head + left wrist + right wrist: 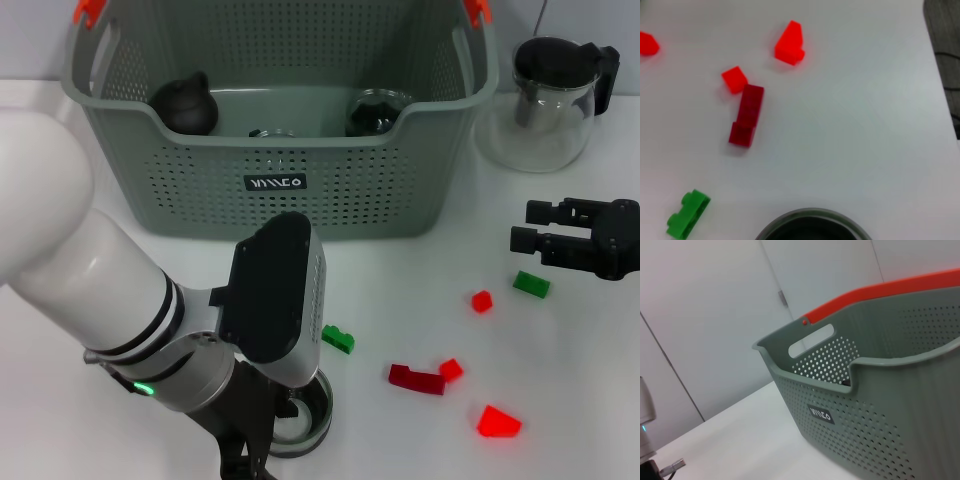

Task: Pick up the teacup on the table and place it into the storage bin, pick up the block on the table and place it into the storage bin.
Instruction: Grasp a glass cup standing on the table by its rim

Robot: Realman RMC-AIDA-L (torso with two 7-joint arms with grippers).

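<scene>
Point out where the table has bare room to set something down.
Bare table lies between the storage bin front wall and the green block, and right of the bin below the glass teapot. Crowded: the red blocks cluster, and around the teacup under the left end effector.

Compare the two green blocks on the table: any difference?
The green block near the left arm is the brighter green; the green block near the right gripper is darker. The first lies close to the teacup, the second just below the right gripper. Both rest loose on the white table, outside the storage bin.
</scene>
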